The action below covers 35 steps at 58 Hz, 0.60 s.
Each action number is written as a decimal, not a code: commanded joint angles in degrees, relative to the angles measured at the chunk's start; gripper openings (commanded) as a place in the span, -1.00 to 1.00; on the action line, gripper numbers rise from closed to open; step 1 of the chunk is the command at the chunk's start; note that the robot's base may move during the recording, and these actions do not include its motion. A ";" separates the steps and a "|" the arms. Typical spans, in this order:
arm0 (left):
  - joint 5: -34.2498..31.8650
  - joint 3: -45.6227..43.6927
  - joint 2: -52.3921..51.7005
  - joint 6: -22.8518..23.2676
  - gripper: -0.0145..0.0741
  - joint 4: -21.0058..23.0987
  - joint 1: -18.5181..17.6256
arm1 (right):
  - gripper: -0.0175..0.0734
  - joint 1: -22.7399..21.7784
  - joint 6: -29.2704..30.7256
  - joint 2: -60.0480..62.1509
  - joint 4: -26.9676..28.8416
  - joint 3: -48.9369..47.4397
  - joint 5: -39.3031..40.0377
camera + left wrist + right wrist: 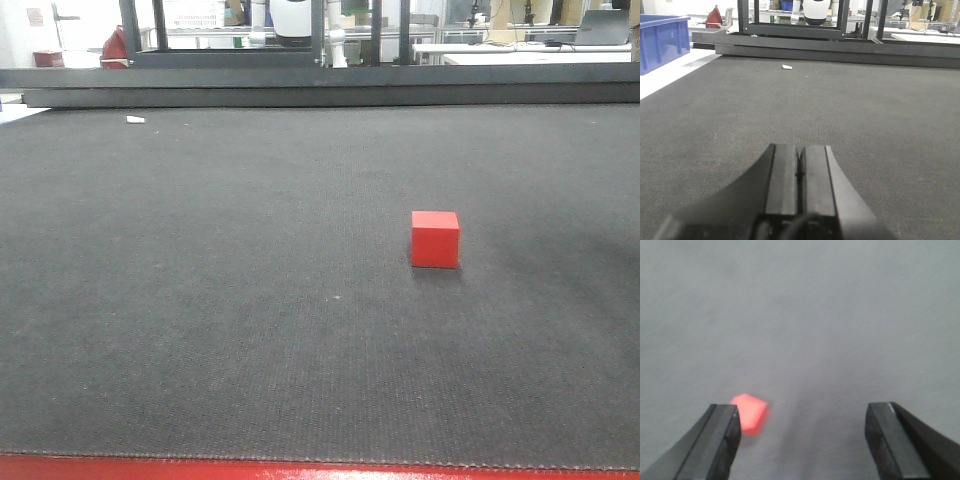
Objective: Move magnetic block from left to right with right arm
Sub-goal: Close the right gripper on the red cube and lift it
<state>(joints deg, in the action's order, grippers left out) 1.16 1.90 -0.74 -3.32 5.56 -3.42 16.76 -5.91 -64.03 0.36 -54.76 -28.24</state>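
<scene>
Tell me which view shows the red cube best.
The exterior front-facing view: the red cube sits sharp and unobstructed on the mat. The right wrist view shows it blurred; the left wrist view misses it.

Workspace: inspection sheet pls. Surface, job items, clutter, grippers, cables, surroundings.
Surface: dark grey mat, red strip along its near edge.
Job's things: red block flat on the mat, nothing touching it.
Clutter: white scrap at far left.
Grippers: left gripper shut, empty; right gripper open, empty, above the mat, block beside one finger, view blurred.
Cables: nothing seen.
Surroundings: blue bin off the mat's left; black frame and benches behind.
</scene>
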 commanded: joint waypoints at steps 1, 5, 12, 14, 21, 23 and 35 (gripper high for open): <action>-4.45 0.44 -0.72 0.34 -0.96 0.27 -0.21 | 0.73 3.46 -6.69 -6.29 -1.39 -8.03 -1.89; -4.45 0.44 -0.72 0.34 -0.96 0.27 -0.21 | 0.73 6.03 -12.24 -11.29 -2.69 -12.27 -5.45; -4.45 0.44 -0.72 0.34 -0.96 0.27 -0.21 | 0.73 9.40 -20.79 -18.62 -4.80 -18.37 -10.16; -4.45 0.44 -0.72 0.34 -0.96 0.27 -0.21 | 0.73 10.00 -22.95 -20.13 -5.12 -19.64 -11.23; -4.45 0.44 -0.72 0.34 -0.96 0.27 -0.21 | 0.73 11.50 -27.39 -25.69 -5.53 -23.82 -13.80; -4.45 0.44 -0.72 0.34 -0.96 0.27 -0.21 | 0.73 11.56 -28.30 -27.28 -5.53 -24.86 -14.54; -4.45 0.44 -0.72 0.34 -0.96 0.27 -0.21 | 0.73 11.91 -31.61 -35.24 -7.30 -28.51 -18.03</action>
<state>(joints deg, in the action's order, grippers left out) 1.16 1.90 -0.74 -3.32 5.56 -3.42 28.70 -36.39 -99.36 -4.96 -80.48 -46.90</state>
